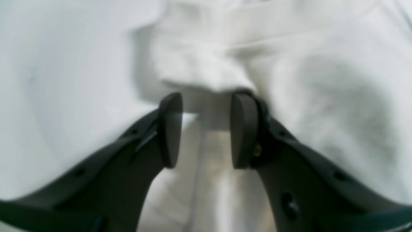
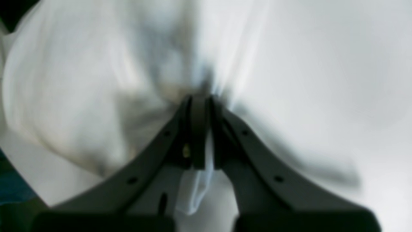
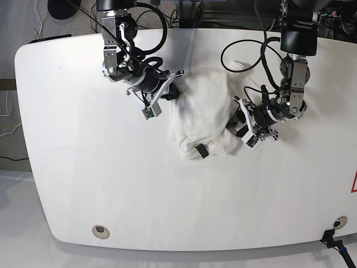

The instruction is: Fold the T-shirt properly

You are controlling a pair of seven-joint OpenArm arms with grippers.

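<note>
A crumpled white cotton T-shirt [image 3: 202,114] lies bunched near the middle of the white oval surface [image 3: 83,167], between the two black robot arms. In the base view its long axis runs roughly from the far edge of the surface toward the near edge, the pile widening at its near end, where a small dark patch [image 3: 201,151] shows at the hem; what that patch is cannot be told. No print can be read on the cloth.

The right gripper [image 2: 200,129] sits at the far-left corner of the T-shirt as the base view shows it. Its black jaws are pinched together on a fold of the white fabric, which fans out beyond the tips in stretched creases, with a small tail of cloth hanging between the finger bases.

The left gripper [image 1: 206,129] rests at the T-shirt's opposite side, just beside the bunched edge. Its jaws stand moderately apart, and a rumpled lip of fabric lies right in front of the tips, one pad [image 1: 243,129] touching or nearly touching it; blur hides which. Nothing is gripped between them.

Black cables [image 3: 251,53] loop above the surface beside the left arm.
</note>
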